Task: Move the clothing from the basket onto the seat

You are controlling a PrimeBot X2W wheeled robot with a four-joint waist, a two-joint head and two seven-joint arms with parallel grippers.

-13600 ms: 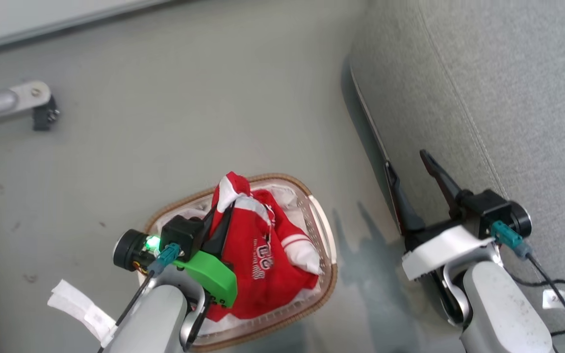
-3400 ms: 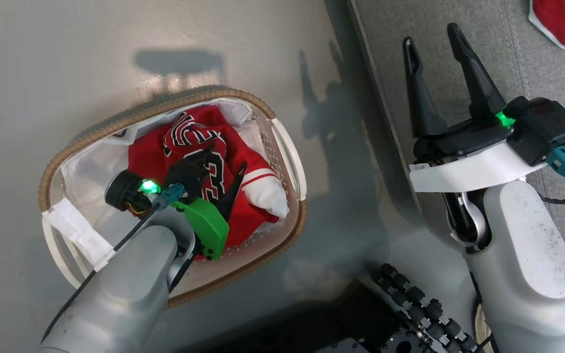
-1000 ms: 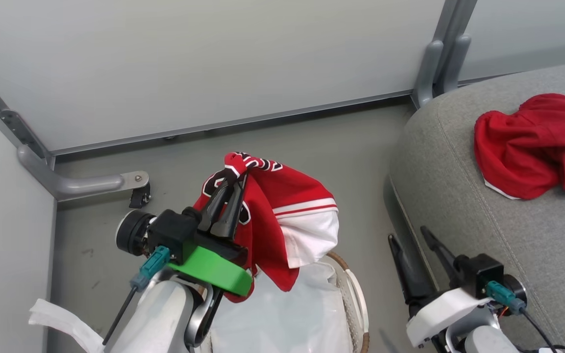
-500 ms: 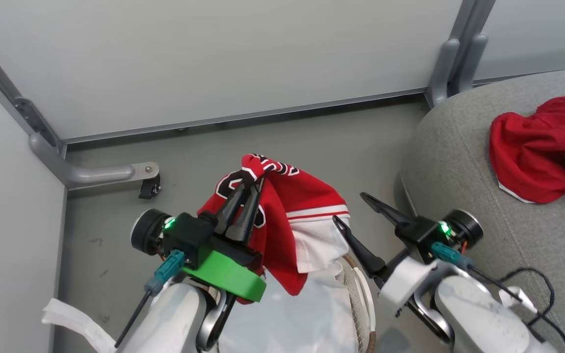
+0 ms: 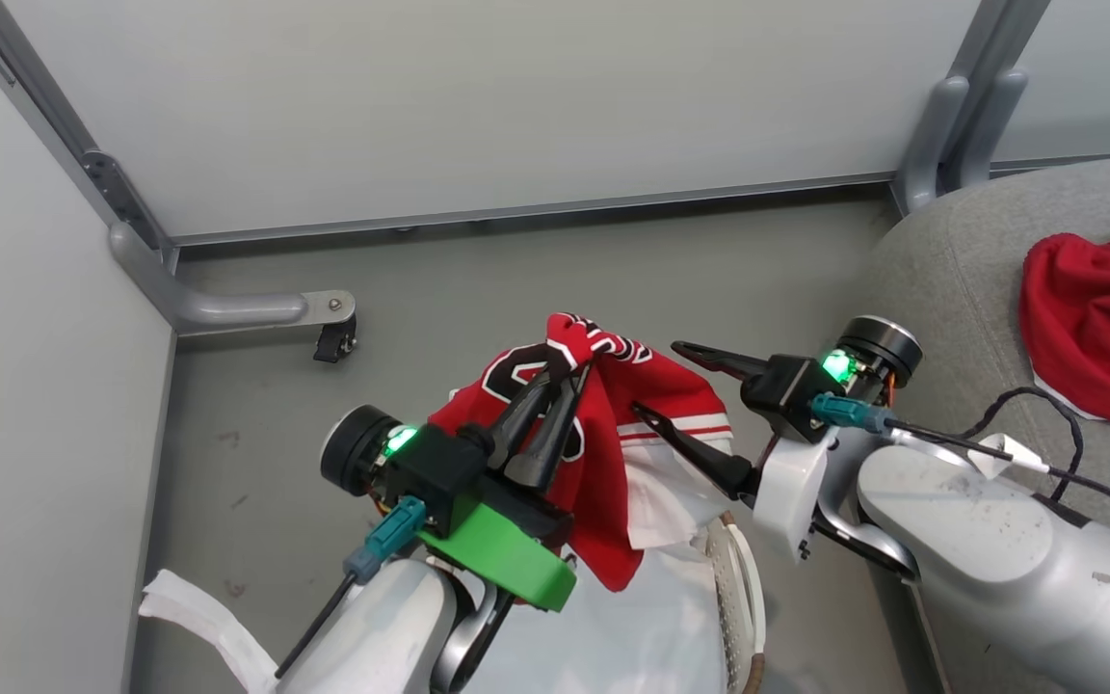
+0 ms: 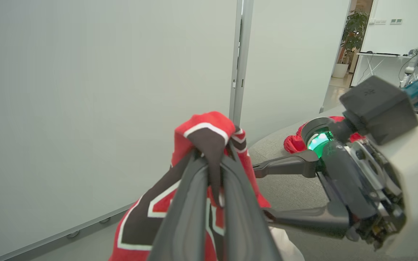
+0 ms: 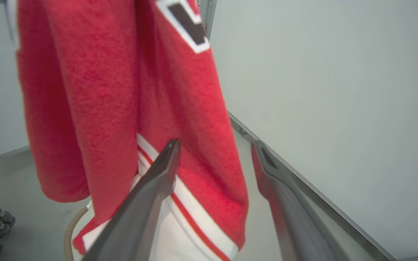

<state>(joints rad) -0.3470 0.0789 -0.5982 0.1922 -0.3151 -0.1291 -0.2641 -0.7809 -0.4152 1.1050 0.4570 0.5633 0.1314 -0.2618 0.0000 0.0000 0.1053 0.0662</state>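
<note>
Your left tool (image 5: 569,371) is clamped tight on a bunched fold at the top of the red jersey with white trim and black, white-edged numerals (image 5: 613,463). The cloth hangs straight down from that pinch, long axis vertical. Its white-banded hem dangles just above the small oval white perforated basket with a brown woven-look rim (image 5: 740,588) (the plain white liner sheet (image 5: 651,627) lies in the basket beneath it). The jersey is not yet over the large rounded grey fabric seat (image 5: 960,280), which lies off to the robot's right of it. The other red garment with a white edge (image 5: 1095,318) rests on that cushion.

Your right tool (image 5: 656,378) is spread wide and holds nothing. It points leftward at the hanging cloth and stands between the jersey and the seat. In the right wrist view its fingers (image 7: 143,203) bracket the jersey's lower right edge: one crosses in front of the white band, the other stands out against the grey floor. I cannot tell whether either touches the cloth.

What matters is that the seat lies rightward, the right arm is the nearer one, and the jersey's free lower edge sits in the right tool's gap. Closing there would, I judge, let you carry the jersey across held at both ends. Mind the hem catching on the basket rim.
</note>
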